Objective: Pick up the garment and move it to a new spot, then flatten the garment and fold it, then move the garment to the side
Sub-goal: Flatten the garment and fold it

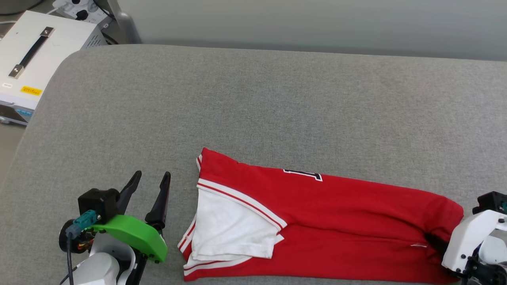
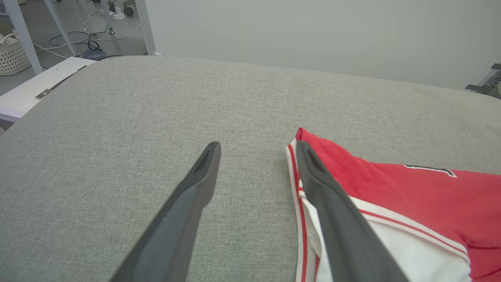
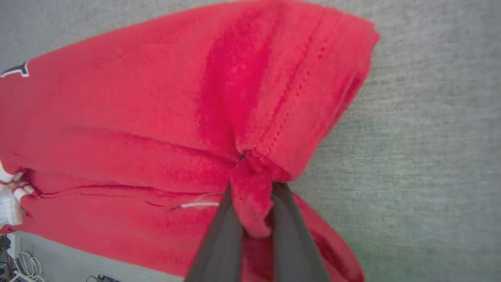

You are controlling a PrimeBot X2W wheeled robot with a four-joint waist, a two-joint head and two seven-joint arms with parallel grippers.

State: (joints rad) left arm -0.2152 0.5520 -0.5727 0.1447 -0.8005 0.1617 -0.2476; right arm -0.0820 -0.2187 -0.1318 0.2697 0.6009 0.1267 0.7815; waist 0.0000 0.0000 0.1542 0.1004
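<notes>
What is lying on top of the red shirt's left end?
A white sleeve folded over the shirt. The fabric under it is covered; a scrap of black lettering shows at the far edge.

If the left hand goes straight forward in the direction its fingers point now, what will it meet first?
Probably the bare grey padded surface: the open fingers of the left hand seem tilted down toward it, though depth is unclear. The garment lies to its right, off that line.
</notes>
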